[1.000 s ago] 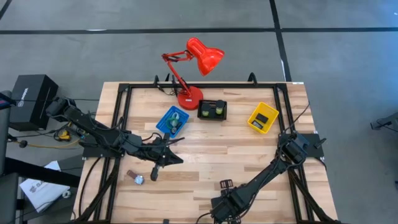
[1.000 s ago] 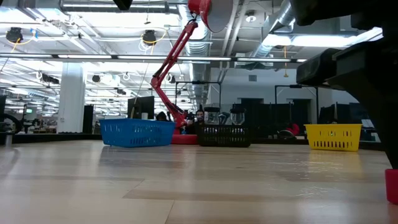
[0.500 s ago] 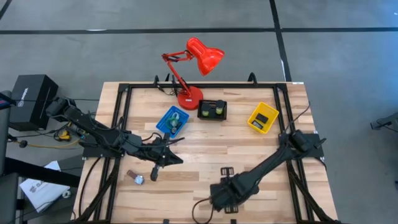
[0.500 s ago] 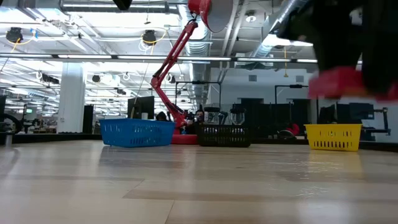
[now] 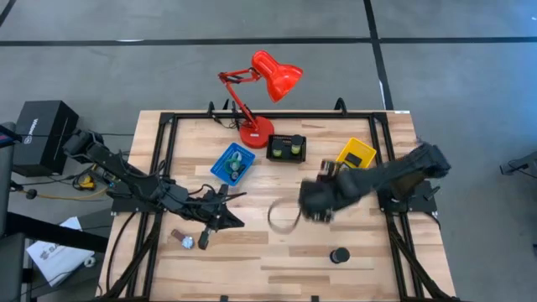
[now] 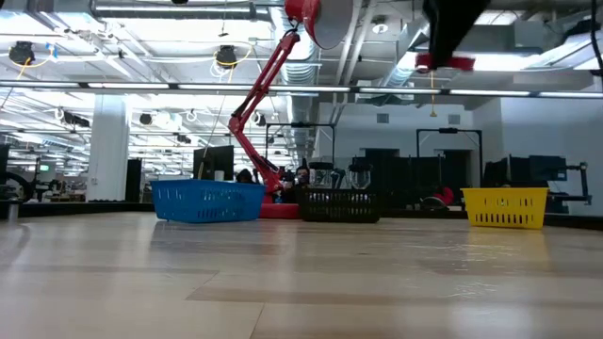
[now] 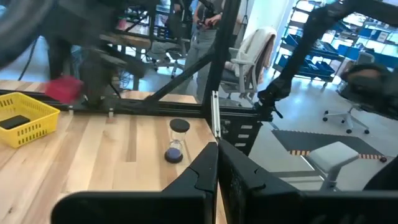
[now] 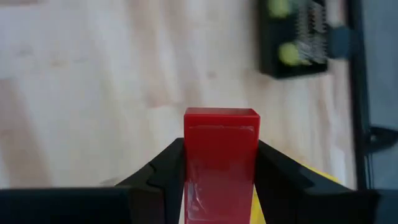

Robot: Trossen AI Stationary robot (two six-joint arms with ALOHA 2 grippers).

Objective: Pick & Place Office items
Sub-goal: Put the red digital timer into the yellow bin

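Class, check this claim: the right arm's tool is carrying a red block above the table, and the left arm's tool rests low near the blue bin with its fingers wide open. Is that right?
Two details are wrong. The left tool is shut, not wide open, and it is held well above the table, not low; the left wrist view shows its fingers pressed together. The rest holds: in the right wrist view the right tool grips the red block above the table, and the high view places the left tool near the blue bin.

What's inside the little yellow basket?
The yellow plastic basket has one flat black thing lying in it. The right claw, shut on a red block, covers part of the basket from above, so more may be hidden.
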